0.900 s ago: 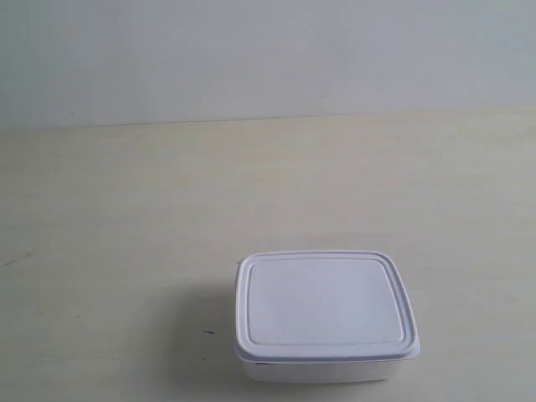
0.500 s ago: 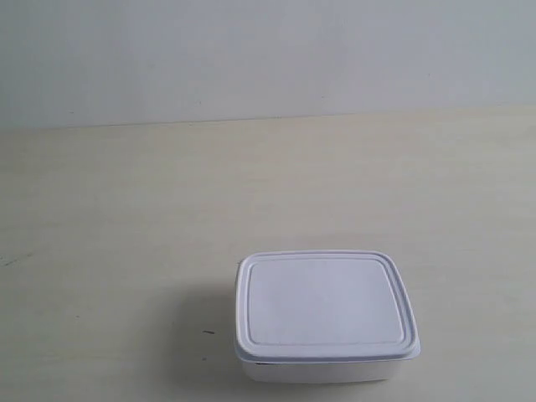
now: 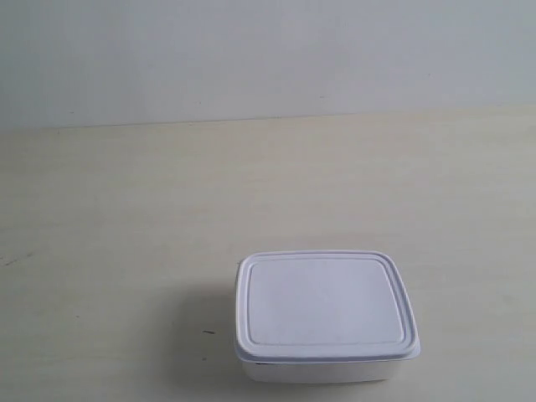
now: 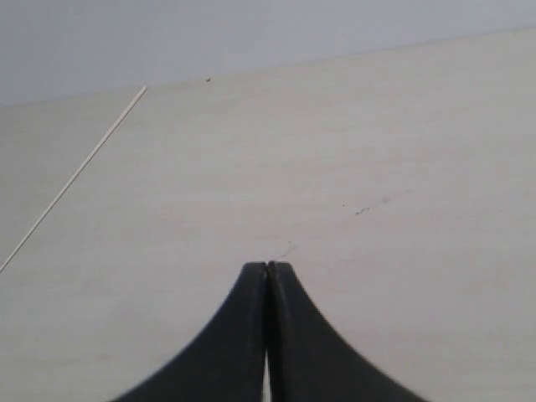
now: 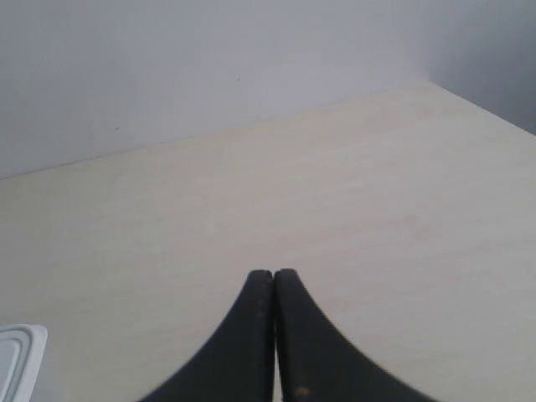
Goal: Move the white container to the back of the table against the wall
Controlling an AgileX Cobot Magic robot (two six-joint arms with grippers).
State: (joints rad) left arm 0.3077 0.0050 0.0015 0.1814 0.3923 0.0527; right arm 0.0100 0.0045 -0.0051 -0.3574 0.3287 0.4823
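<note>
The white container [image 3: 325, 314], a shallow lidded box with rounded corners, sits on the cream table [image 3: 126, 218] near the front edge in the exterior view, far from the pale wall [image 3: 268, 50]. No arm shows in that view. My left gripper [image 4: 267, 266] is shut with nothing between its dark fingers, above bare table. My right gripper [image 5: 274, 273] is also shut and empty; a corner of the white container [image 5: 18, 356] shows at the edge of the right wrist view, apart from the fingers.
A thin pale line [image 4: 75, 176] crosses the table in the left wrist view, with tiny dark specks [image 4: 362, 209] nearby. In the right wrist view the table's edge [image 5: 486, 105] runs off beside a darker wall.
</note>
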